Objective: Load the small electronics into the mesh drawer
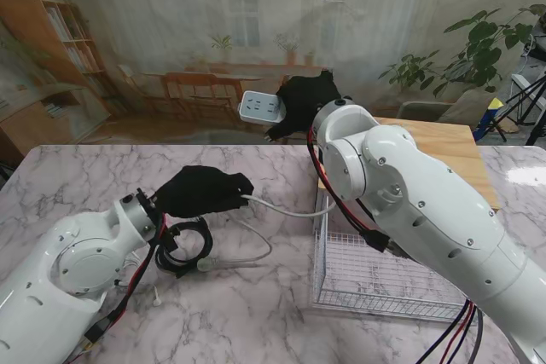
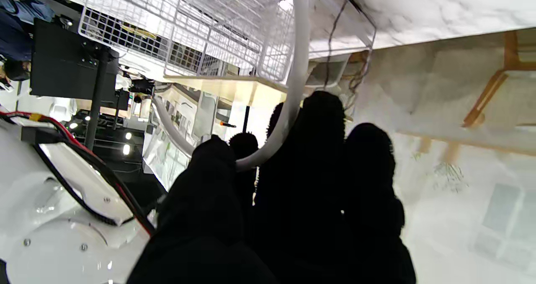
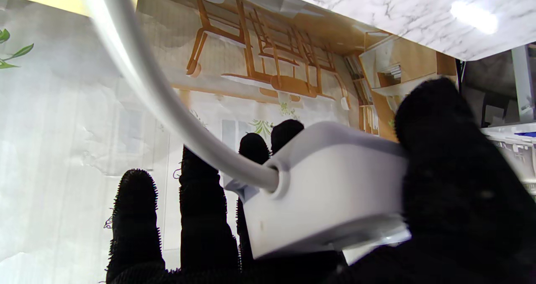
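A white power strip (image 1: 262, 107) is being held up in the air by the right hand (image 1: 305, 101), well above the far edge of the marble table (image 1: 77, 176). In the view from the right wrist, the power strip (image 3: 331, 192) is being pinched between the thumb (image 3: 452, 150) on one side and the other fingers (image 3: 201, 208) behind it; those fingers are standing nearly straight and a little apart from each other. The face with the sockets is being turned toward the stand's camera.

A thick white cable (image 1: 286, 208) is coming out of the end of the power strip (image 3: 167, 104), and it is being gripped by the left hand (image 1: 203, 191) near the middle of the table. In the view from the left wrist, the cable (image 2: 293, 87) is being passed between the black gloved fingers (image 2: 318, 150), which are pressed close together around it. How tightly it is being squeezed cannot be told.

The mesh drawer (image 1: 375, 270) is lying on the table at the right, under the right arm, and its wire wall is being seen also from the left wrist (image 2: 188, 28). The power strip is not being placed in it yet.

A coil of black cable (image 1: 183, 249) is lying just beside the left wrist, nearer to me, and a thin white cable (image 1: 243, 257) is lying next to it on the marble.
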Robot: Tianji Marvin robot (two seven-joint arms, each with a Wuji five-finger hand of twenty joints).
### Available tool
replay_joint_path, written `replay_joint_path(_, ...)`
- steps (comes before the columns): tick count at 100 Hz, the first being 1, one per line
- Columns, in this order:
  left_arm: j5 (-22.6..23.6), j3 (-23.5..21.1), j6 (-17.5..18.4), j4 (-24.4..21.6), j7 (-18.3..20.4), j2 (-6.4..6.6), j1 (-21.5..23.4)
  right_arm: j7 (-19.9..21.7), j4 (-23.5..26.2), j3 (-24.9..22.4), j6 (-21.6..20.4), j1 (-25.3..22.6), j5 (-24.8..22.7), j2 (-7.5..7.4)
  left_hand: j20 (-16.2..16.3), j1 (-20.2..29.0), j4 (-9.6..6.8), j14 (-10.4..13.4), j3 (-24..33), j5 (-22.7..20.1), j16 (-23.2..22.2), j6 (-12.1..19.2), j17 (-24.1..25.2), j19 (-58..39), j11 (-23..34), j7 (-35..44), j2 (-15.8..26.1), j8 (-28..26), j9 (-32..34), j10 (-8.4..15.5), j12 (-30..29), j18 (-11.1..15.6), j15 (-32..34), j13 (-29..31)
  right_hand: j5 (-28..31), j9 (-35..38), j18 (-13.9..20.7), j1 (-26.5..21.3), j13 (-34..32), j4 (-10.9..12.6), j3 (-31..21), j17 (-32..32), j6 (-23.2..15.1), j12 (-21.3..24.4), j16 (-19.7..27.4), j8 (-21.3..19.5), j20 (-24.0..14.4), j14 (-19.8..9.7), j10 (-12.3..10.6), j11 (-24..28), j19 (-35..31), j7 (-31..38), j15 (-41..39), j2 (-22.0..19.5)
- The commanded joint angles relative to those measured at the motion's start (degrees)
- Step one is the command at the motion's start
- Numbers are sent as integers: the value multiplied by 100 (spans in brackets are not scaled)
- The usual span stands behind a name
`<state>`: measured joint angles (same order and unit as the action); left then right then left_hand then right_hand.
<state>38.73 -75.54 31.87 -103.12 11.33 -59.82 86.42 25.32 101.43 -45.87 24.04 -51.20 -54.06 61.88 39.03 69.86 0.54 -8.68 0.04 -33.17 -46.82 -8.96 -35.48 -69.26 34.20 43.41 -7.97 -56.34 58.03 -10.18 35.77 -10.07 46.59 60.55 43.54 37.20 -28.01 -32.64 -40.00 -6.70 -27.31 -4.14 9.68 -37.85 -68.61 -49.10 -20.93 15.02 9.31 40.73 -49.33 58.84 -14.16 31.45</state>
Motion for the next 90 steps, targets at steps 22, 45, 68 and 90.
replay_joint_path(22, 78, -376, 126, -361, -166, -29, -12, 50, -156, 107, -148, -216, -218, -47, 295, 321, -35, 303, 40, -34, -309, 189, -111, -282, 396, 14, 80, 56, 219, -92, 345, 397, 460, 285, 689, 171, 20, -800, -196, 163, -2154, 29, -636, -113, -118, -33, 21, -76, -134, 136, 57, 346, -357, -1354)
replay_joint_path(45, 165, -619, 119, -533, -117, -23, -297, -111, -166, 188, -111, -293, 5, -28, 351, 327, -78, 332, 94, -62, -381, 280, -94, -315, 428, -12, 36, 130, 206, -53, 428, 418, 542, 259, 684, 193, 16, -795, -211, 164, -2164, 34, -631, -142, -129, -33, 14, -77, -132, 134, 60, 349, -363, -1353)
replay_joint_path(68, 310, -747, 7, -483, 59, 12, -636, -185, 6, 25, -152, -493, 35, -31, 369, 315, -82, 329, 118, -60, -402, 335, -81, -294, 408, 0, 34, 159, 194, -30, 457, 446, 548, 240, 692, 208, 14, -805, -220, 168, -2166, 45, -611, -167, -135, -27, 9, -77, -133, 139, 68, 352, -365, -1343)
replay_joint_path(90, 464, -658, -113, -365, 191, 36, -1015, -250, 10, 81, -260, -563, 166, -28, 394, 290, -81, 360, 126, -54, -427, 412, -86, -288, 418, 21, 32, 179, 207, 17, 496, 487, 559, 244, 721, 259, 16, -804, -248, 177, -2197, 38, -580, -197, -144, -23, 2, -81, -137, 159, 66, 355, -377, -1314)
